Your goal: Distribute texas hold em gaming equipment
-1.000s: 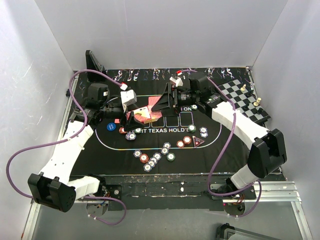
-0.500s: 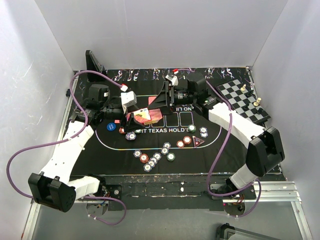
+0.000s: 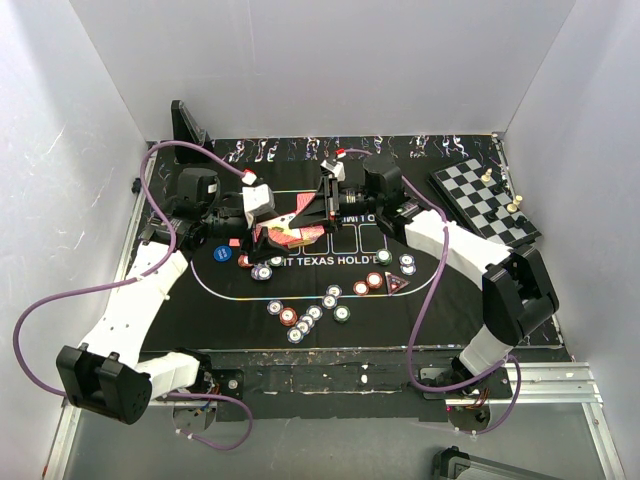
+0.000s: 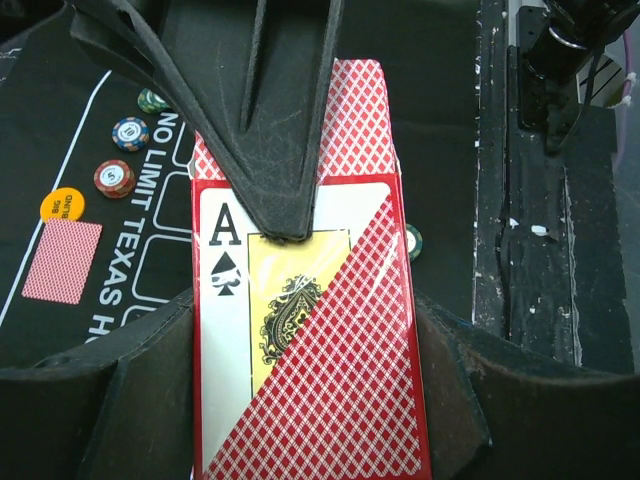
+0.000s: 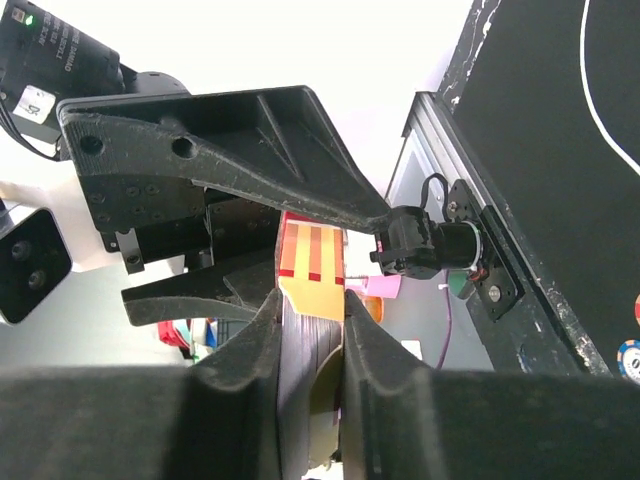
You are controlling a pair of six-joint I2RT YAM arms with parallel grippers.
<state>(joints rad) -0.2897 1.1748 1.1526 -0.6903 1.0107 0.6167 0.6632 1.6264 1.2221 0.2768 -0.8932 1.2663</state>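
A red card box (image 4: pixel 310 350) with an ace of spades on its face is held above the mat, and my left gripper (image 4: pixel 305 400) is shut on its sides. Red-backed playing cards (image 4: pixel 355 120) stick out of its far end. My right gripper (image 5: pixel 313 330) is shut across that end, one finger lying over the box face, with the striped box flap (image 5: pixel 312 262) standing beyond its fingertips. From above, the box (image 3: pixel 285 232) hangs between the left gripper (image 3: pixel 262 225) and right gripper (image 3: pixel 305 215). Poker chips (image 3: pixel 310 315) lie scattered on the mat.
One face-down card (image 4: pixel 62 260) and the yellow button (image 4: pixel 64 206) lie on the black mat (image 3: pixel 230 300). More chips (image 3: pixel 370 282) and the triangular marker (image 3: pixel 397 283) sit right of centre. The chessboard (image 3: pixel 485 200) stands at the back right.
My right gripper moved left to the box's open end and closed on it. The left gripper kept holding the box in place.
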